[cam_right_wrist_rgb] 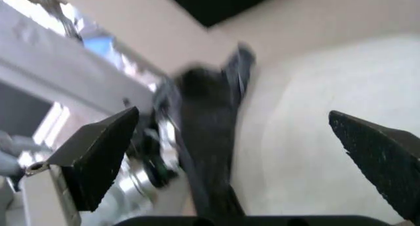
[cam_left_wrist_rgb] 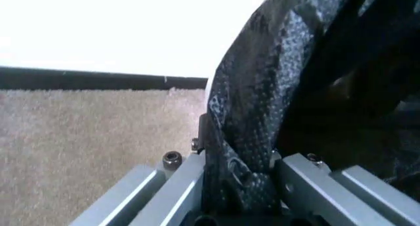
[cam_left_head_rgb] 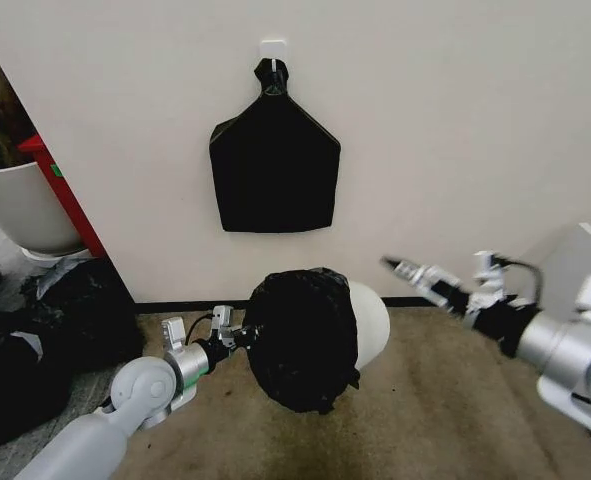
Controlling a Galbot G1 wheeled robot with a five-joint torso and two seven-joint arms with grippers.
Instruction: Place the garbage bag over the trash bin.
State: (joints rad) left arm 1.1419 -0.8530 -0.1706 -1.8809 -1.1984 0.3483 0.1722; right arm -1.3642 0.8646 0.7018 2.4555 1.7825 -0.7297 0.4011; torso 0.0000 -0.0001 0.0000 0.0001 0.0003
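Note:
The garbage bag (cam_left_head_rgb: 303,338), glossy black and wrinkled, covers most of the trash bin (cam_left_head_rgb: 373,322), a white bucket that shows bare on the bag's right side, on the carpet by the wall. My left gripper (cam_left_head_rgb: 237,333) is at the bag's left edge, shut on a bunched fold of the film (cam_left_wrist_rgb: 237,179) that sits squeezed between its fingers. Up to the right of the bin, my right gripper (cam_left_head_rgb: 399,266) hangs clear of it and is open. Its dark fingertips (cam_right_wrist_rgb: 98,154) stand wide apart with nothing between them, and the bag (cam_right_wrist_rgb: 204,115) lies farther off.
A flat black bag (cam_left_head_rgb: 275,165) hangs from a hook on the wall behind. At the left stand a white planter (cam_left_head_rgb: 20,205), a red frame (cam_left_head_rgb: 67,195) and bulky black sacks (cam_left_head_rgb: 45,330). A white box (cam_left_head_rgb: 573,262) is at the right. Brown carpet (cam_left_head_rgb: 445,400) lies in front.

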